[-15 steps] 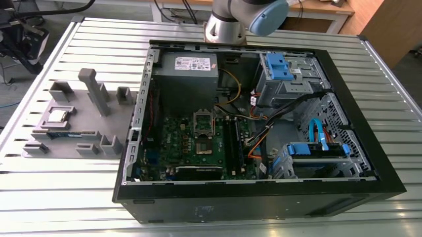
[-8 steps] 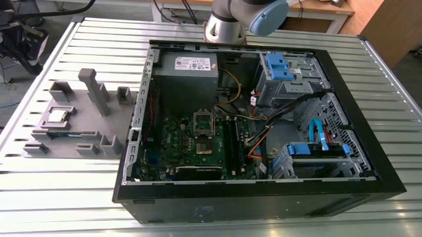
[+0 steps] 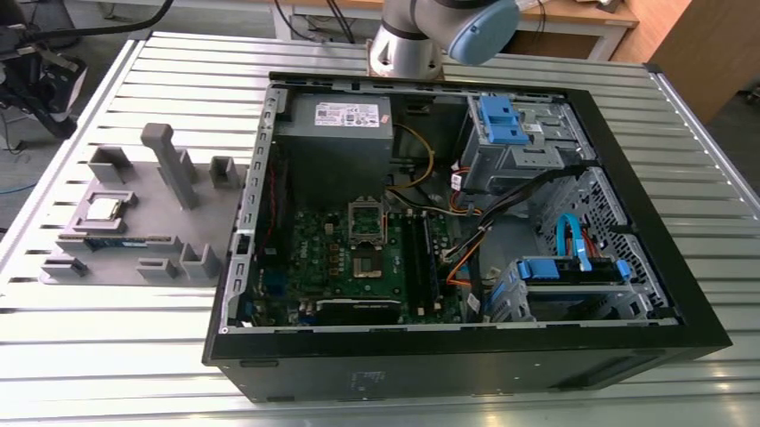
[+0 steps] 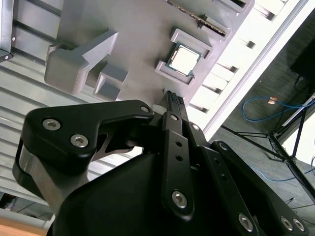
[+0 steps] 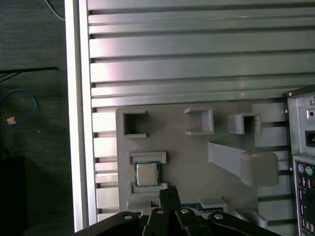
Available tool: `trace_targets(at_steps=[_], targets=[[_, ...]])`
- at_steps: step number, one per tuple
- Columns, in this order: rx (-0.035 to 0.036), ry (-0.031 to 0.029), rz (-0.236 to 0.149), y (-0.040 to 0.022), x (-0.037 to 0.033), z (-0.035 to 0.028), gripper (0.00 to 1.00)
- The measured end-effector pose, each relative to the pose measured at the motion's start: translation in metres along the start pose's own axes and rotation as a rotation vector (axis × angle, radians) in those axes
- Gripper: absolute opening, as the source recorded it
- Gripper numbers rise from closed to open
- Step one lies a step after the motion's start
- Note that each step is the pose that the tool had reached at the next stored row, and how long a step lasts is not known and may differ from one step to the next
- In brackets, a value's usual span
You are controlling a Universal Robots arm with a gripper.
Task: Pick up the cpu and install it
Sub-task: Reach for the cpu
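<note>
Gripper: I have the gripper (image 4: 172, 100) (image 5: 170, 190) hanging above the grey tray (image 3: 141, 189) (image 5: 172, 147) in both wrist views, fingertips drawn together with no gap I can make out and nothing between them
Cpu: the cpu (image 3: 105, 209) (image 4: 184, 59) (image 5: 146, 174) lies flat, shiny side up, in its shallow pocket on the tray, just beside the fingertips in both wrist views and apart from them
Pocket edges: raised lips bracket the chip on two opposite sides; the other two sides look open to me
Tray neighbours: a tall post (image 3: 166, 160) (image 5: 246, 164) stands well apart from the chip; a memory stick (image 3: 119, 241) lies in a slot just beside the pocket
Table edge: in the first wrist view the slatted table (image 5: 197, 49) ends near the tray, with floor and a blue cable (image 5: 22, 101) beyond
Case: the computer case (image 3: 451, 365) lies open on the table, on the exterior view's right of the tray and close beside it
Socket: the dark square socket (image 3: 366, 264) sits on the motherboard (image 3: 315, 258), walled in by the case, with loose cables (image 3: 475, 240) near it on the exterior view's right
</note>
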State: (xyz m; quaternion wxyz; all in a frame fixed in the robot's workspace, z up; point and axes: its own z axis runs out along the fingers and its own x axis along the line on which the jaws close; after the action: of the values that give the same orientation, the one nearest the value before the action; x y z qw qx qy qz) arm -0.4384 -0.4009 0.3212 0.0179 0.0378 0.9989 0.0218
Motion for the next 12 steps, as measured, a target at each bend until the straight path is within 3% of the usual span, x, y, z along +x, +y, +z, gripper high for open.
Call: trace_targets(at_steps=[12], targets=[[0.0004,0.0001,0.0,-0.0009,0.0034,0.0098,0.11]])
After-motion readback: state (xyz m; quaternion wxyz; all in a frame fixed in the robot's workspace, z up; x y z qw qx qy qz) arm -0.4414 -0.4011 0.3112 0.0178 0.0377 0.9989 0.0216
